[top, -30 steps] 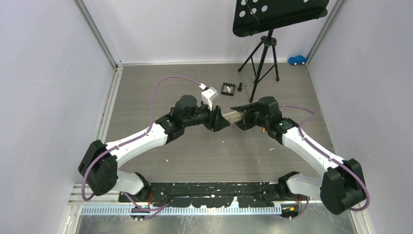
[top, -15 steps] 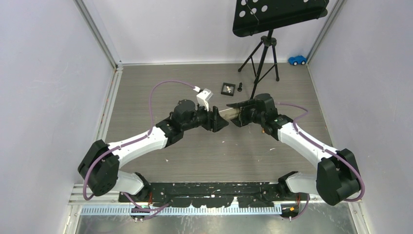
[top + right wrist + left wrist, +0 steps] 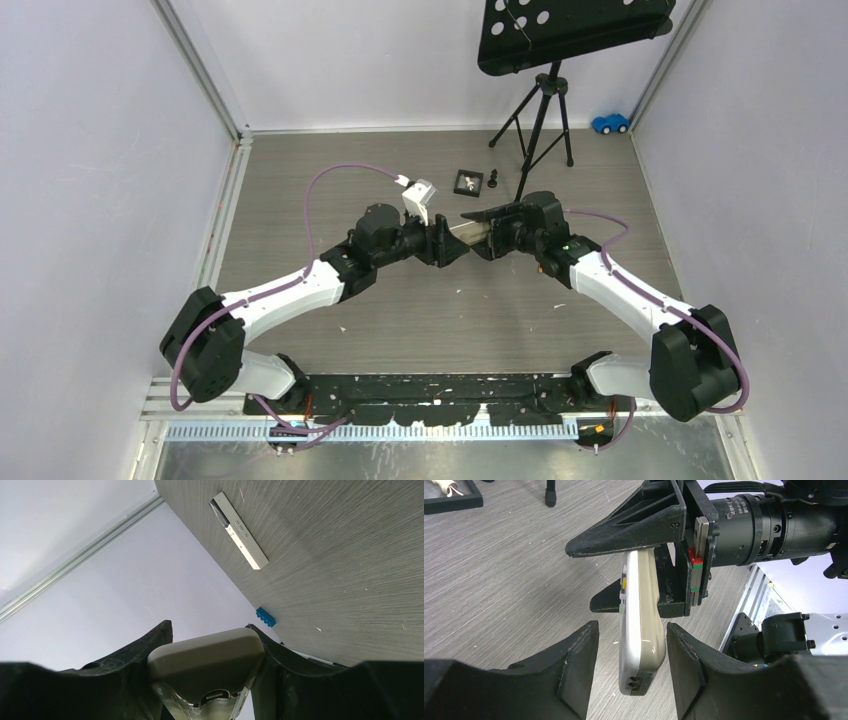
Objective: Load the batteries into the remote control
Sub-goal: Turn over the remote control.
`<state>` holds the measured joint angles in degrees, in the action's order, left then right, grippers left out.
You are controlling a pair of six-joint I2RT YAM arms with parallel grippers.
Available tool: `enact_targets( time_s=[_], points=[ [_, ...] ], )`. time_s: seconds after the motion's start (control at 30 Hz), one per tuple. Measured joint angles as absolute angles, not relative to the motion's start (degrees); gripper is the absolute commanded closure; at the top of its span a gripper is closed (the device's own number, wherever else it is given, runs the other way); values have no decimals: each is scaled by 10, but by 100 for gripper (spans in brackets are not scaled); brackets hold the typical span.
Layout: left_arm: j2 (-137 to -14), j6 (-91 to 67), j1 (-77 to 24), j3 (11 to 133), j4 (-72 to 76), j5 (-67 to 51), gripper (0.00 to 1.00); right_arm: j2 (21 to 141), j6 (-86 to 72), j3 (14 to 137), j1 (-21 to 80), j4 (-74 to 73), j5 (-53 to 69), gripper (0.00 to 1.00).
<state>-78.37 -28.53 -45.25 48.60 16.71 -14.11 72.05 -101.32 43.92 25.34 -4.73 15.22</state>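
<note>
Remote (image 3: pixel 462 231) hung above the table (image 3: pixel 300 180) at the middle of the top view. Its 3 o'clock end was clamped in the right gripper (image 3: pixel 478 232), and its 9 o'clock end reached into the left gripper (image 3: pixel 455 243). No batteries could be made out there.

In the left wrist view the left gripper's jaws stood apart, one on each side of the remote's free end, with a gap showing on both sides. The right gripper pinched the far end from 3 o'clock. The remote looked like a light, stiff plastic shell with smooth, rounded flanks, so it would likely slip or swivel under a two-finger pinch. The safest hold seemed to be across the narrow flanks near the free end, clear of the buttons along one edge.

In the right wrist view the remote's rounded end filled the space between the right fingers (image 3: pixel 125 660), held tight. A metallic opening showed just below it, and I could not tell whether that was the battery bay. A slim silver strip (image 3: pixel 239 530) lay on the table at 1 o'clock. Again no batteries were visible.

Against a second earlier, both grippers and the remote had shifted toward 11 o'clock, and the right elbow had swung inward. Over the last half second little changed, except that the left gripper had edged slightly closer around the remote.
</note>
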Motion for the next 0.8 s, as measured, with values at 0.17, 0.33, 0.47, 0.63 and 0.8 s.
enact_targets(
  time_s=[0.17,0.33,0.47,0.63,0.8],
  points=[
    [-783,-283,-449,486,167,-134,35,721,-1011,439,254,-48,158,77],
    [-782,-282,-444,486,166,-129,36,722,-1010,439,254,-48,162,77],
    [-780,-281,-441,486,165,-126,46,728,-1009,438,254,-48,165,77],
    [-780,-281,-442,486,165,-135,68,735,-1009,436,254,-44,168,77],
    [-782,-275,-441,486,165,-166,100,740,-1009,433,254,-40,176,60]
  ],
)
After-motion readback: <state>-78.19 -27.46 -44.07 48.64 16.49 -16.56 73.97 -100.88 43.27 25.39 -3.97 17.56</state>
